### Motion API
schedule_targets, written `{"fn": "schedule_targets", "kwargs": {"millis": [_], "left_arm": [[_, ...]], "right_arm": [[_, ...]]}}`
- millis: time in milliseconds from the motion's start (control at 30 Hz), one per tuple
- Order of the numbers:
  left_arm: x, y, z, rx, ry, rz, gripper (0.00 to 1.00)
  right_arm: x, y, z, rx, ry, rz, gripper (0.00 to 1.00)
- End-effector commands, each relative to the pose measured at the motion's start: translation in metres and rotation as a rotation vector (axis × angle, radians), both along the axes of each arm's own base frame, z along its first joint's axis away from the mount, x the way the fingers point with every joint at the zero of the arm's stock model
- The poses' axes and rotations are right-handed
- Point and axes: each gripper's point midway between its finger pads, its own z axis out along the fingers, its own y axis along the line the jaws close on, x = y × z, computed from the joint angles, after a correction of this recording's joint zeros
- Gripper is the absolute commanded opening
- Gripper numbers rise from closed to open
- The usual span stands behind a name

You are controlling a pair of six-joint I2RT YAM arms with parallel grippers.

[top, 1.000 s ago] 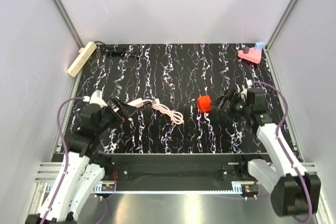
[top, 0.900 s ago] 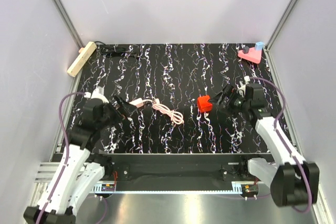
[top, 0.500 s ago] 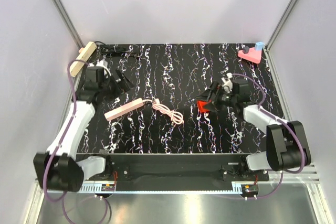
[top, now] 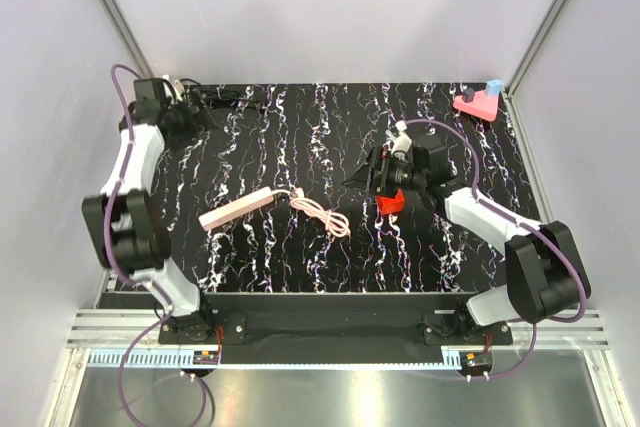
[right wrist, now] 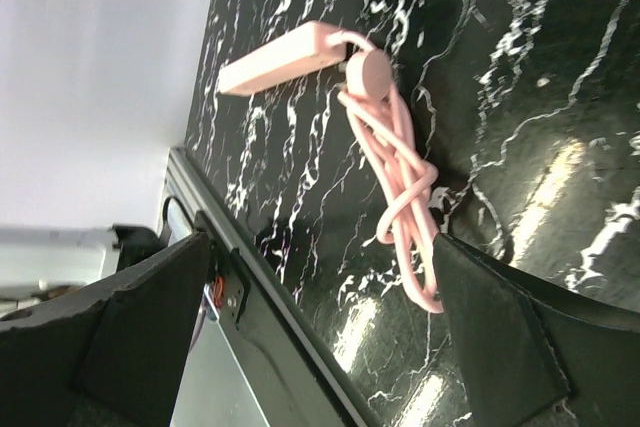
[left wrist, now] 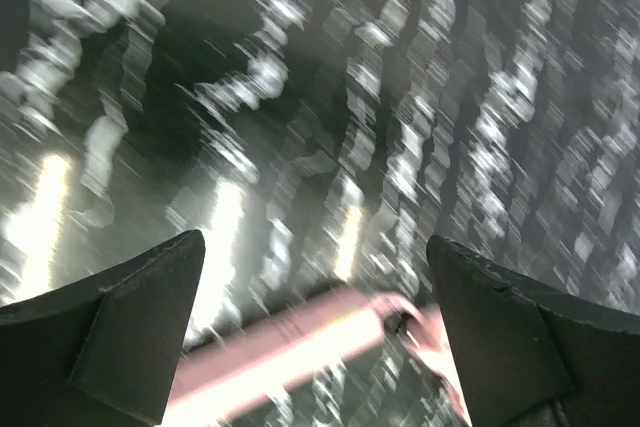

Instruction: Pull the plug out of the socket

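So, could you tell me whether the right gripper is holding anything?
No, the right gripper stands open, with only the pink cable lying beyond its jaws.

socket (top: 176, 84): cream-beige bar at the far-left corner of the mat (top: 330, 247) | visible: only its far end is seen, the rest is covered by the left arm (top: 135, 157) | pose: cannot be told | plug: not made out in any view

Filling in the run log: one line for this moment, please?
left gripper: open, near far-left corner | right gripper: open, by red cube | held: nothing
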Motion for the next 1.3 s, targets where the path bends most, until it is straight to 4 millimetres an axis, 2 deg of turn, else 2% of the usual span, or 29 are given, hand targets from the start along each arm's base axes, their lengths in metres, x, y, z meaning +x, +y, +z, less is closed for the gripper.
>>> {"fn": "schedule_targets", "kwargs": {"millis": [0, 67, 100, 167, 233, 267, 300, 333, 367, 400, 433, 467, 500, 533, 600, 633, 667, 733, 800, 833, 900, 933, 967, 1067, 1100, 1167, 1233, 1267], "left_arm": [[0.035, 0.041, 0.002, 0.071, -0.039, 0.005, 0.99], [0.055, 0.068, -0.006, 0.188, -0.053, 0.052, 0.99], [0.060, 0.074, -0.009, 0.232, -0.066, 0.054, 0.99], [0.075, 0.100, -0.016, 0.369, -0.093, 0.078, 0.99], [0.088, 0.115, -0.012, 0.470, -0.120, 0.059, 0.99], [0.097, 0.118, -0.021, 0.495, -0.115, 0.038, 0.99], [0.112, 0.122, -0.006, 0.533, -0.159, 0.021, 0.99], [0.120, 0.132, -0.020, 0.589, -0.130, -0.008, 0.99], [0.127, 0.134, -0.020, 0.616, -0.132, -0.034, 0.99], [0.141, 0.139, -0.001, 0.652, -0.175, -0.038, 0.98], [0.147, 0.147, 0.002, 0.704, -0.178, -0.044, 0.98], [0.156, 0.152, -0.014, 0.722, -0.155, -0.054, 0.97], [0.169, 0.157, -0.001, 0.752, -0.191, -0.054, 0.97], [0.176, 0.158, -0.023, 0.777, -0.170, -0.121, 0.97], [0.188, 0.167, -0.022, 0.821, -0.190, -0.122, 0.98], [0.192, 0.178, -0.033, 0.821, -0.173, -0.055, 0.99], [0.201, 0.184, -0.025, 0.818, -0.227, -0.010, 0.99], [0.211, 0.183, -0.037, 0.749, -0.272, 0.022, 0.99], [0.224, 0.193, -0.027, 0.758, -0.343, 0.122, 0.99], [0.228, 0.195, -0.034, 0.748, -0.352, 0.152, 0.99], [0.241, 0.197, -0.020, 0.760, -0.427, 0.182, 0.99], [0.245, 0.197, -0.026, 0.769, -0.425, 0.178, 0.99], [0.249, 0.197, -0.020, 0.781, -0.453, 0.179, 0.99], [0.258, 0.195, -0.026, 0.800, -0.497, 0.135, 0.99], [0.260, 0.197, -0.020, 0.806, -0.509, 0.127, 0.99], [0.261, 0.199, -0.030, 0.774, -0.488, 0.116, 0.99], [0.260, 0.197, -0.021, 0.648, -0.516, 0.188, 0.99], [0.259, 0.194, -0.023, 0.617, -0.526, 0.194, 0.99]], "right_arm": [[-0.013, 0.012, 0.002, 0.022, -0.044, 0.079, 1.00], [-0.020, 0.014, -0.002, 0.028, -0.038, 0.101, 1.00], [-0.024, 0.015, -0.003, 0.035, -0.035, 0.118, 1.00], [-0.029, 0.016, -0.004, 0.038, -0.037, 0.138, 1.00], [-0.035, 0.017, 0.004, 0.052, -0.053, 0.166, 1.00], [-0.038, 0.018, 0.006, 0.059, -0.063, 0.178, 1.00], [-0.042, 0.019, 0.008, 0.066, -0.064, 0.190, 1.00], [-0.046, 0.021, 0.014, 0.076, -0.078, 0.199, 1.00], [-0.049, 0.022, 0.015, 0.083, -0.086, 0.209, 0.99], [-0.053, 0.022, 0.017, 0.091, -0.085, 0.222, 1.00], [-0.056, 0.022, 0.021, 0.100, -0.100, 0.229, 1.00], [-0.059, 0.022, 0.020, 0.105, -0.099, 0.234, 1.00], [-0.061, 0.022, 0.021, 0.108, -0.098, 0.237, 1.00], [-0.063, 0.022, 0.023, 0.116, -0.100, 0.244, 1.00], [-0.066, 0.022, 0.023, 0.125, -0.107, 0.252, 1.00], [-0.067, 0.022, 0.025, 0.128, -0.116, 0.252, 1.00], [-0.067, 0.021, 0.026, 0.129, -0.123, 0.251, 1.00], [-0.068, 0.022, 0.027, 0.133, -0.124, 0.260, 1.00], [-0.073, 0.023, 0.028, 0.151, -0.115, 0.286, 1.00], [-0.074, 0.024, 0.024, 0.156, -0.100, 0.297, 1.00], [-0.078, 0.027, 0.023, 0.189, -0.079, 0.321, 1.00], [-0.078, 0.028, 0.019, 0.196, -0.068, 0.325, 1.00], [-0.078, 0.028, 0.020, 0.211, -0.070, 0.325, 1.00], [-0.078, 0.030, 0.018, 0.214, -0.061, 0.334, 1.00], [-0.077, 0.030, 0.018, 0.214, -0.062, 0.334, 1.00], [-0.077, 0.030, 0.018, 0.214, -0.065, 0.335, 1.00], [-0.074, 0.030, 0.014, 0.207, -0.061, 0.326, 1.00], [-0.073, 0.030, 0.012, 0.203, -0.061, 0.324, 1.00]]}}
